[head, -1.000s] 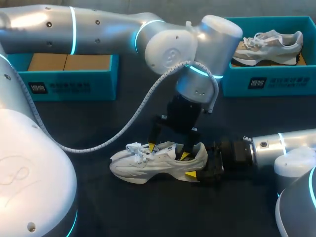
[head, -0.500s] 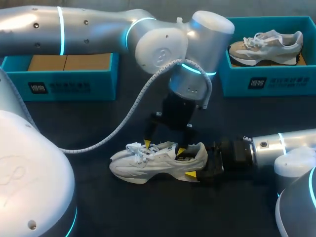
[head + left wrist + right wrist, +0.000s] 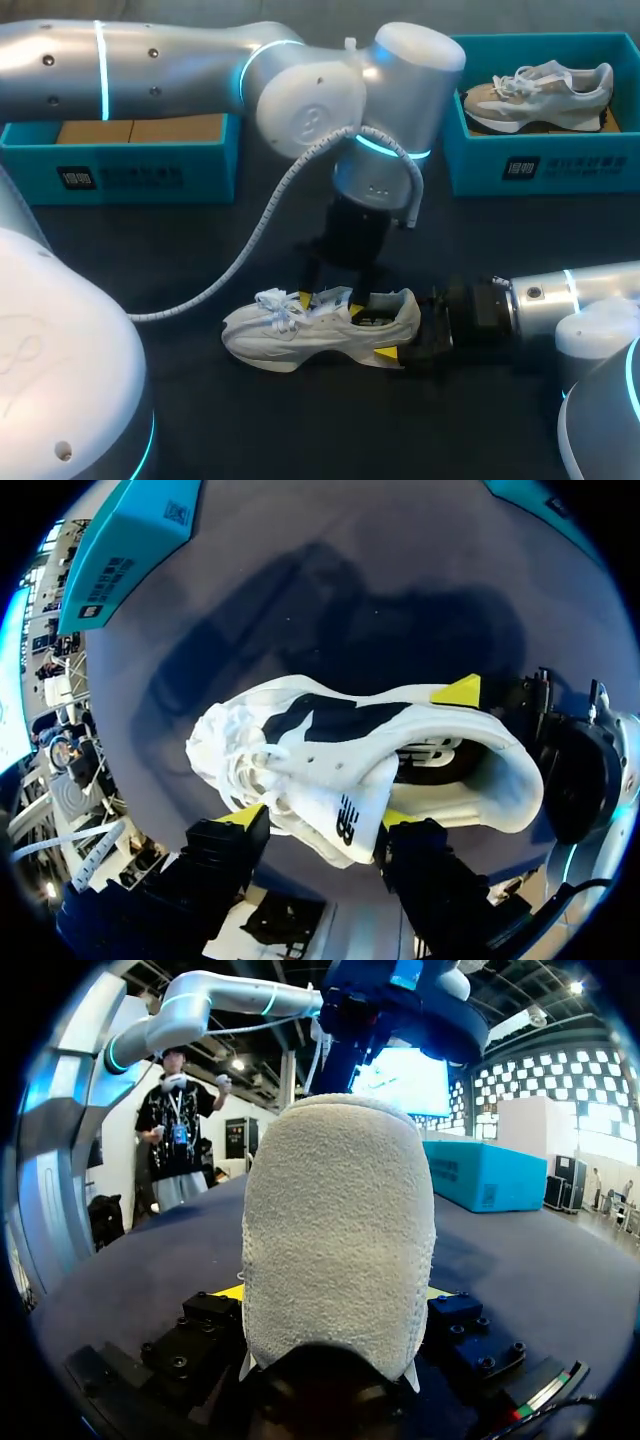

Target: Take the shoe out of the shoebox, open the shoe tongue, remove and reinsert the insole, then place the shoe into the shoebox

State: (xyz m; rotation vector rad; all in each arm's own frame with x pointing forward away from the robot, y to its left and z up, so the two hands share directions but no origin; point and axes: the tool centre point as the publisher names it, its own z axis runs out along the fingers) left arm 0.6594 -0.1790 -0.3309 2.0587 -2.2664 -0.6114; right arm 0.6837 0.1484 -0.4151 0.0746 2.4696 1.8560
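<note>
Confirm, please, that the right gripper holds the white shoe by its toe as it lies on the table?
Not quite: the right gripper holds the white shoe by its heel, not its toe, as it lies on the table. The head view shows this.

Looks like a robotics lab or test cell to me. Two silver robot arms with glowing cyan rings, the left arm (image 3: 180, 65) and the right arm (image 3: 590, 290), sit over a dark desk (image 3: 250, 420). There's a teal shoebox (image 3: 130, 165) far left, a second shoebox (image 3: 540, 165) far right, and a white shoe (image 3: 320, 330) mid-desk.
</note>
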